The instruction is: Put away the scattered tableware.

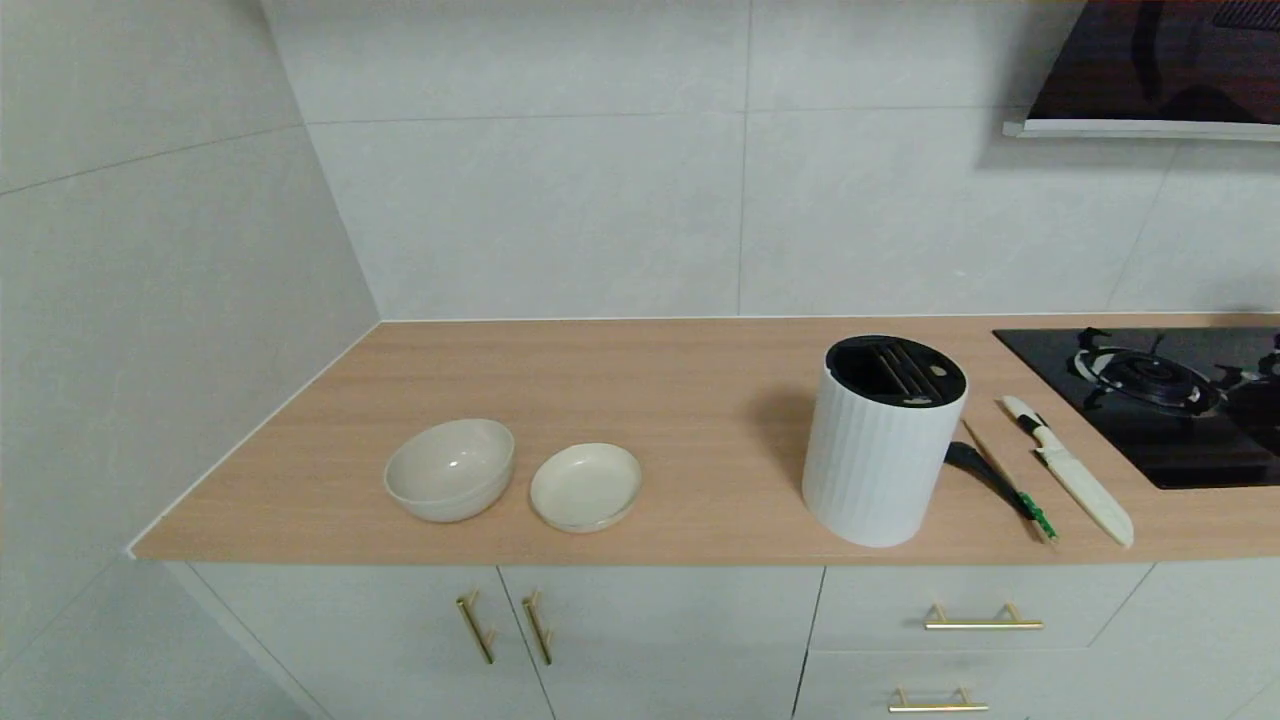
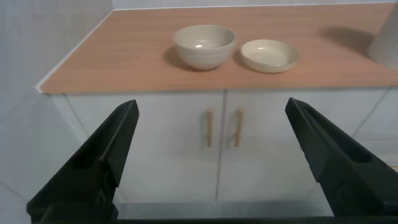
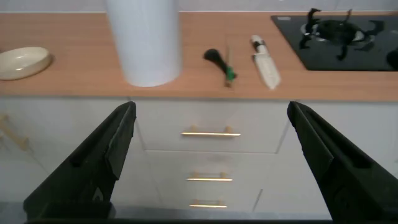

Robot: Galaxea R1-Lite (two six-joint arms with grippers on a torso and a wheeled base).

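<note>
On the wooden countertop a deep cream bowl sits beside a shallow cream dish. To their right stands a white ribbed utensil holder with a black slotted top. Right of it lie a black spoon, thin wooden chopsticks with green ends and a white knife. My left gripper is open and empty in front of the cabinet doors, below the bowls. My right gripper is open and empty in front of the drawers, below the holder.
A black gas hob occupies the counter's right end. Tiled walls close the back and left sides. Cabinet doors with gold handles and drawers lie beneath the counter. Bare counter stretches behind the bowls.
</note>
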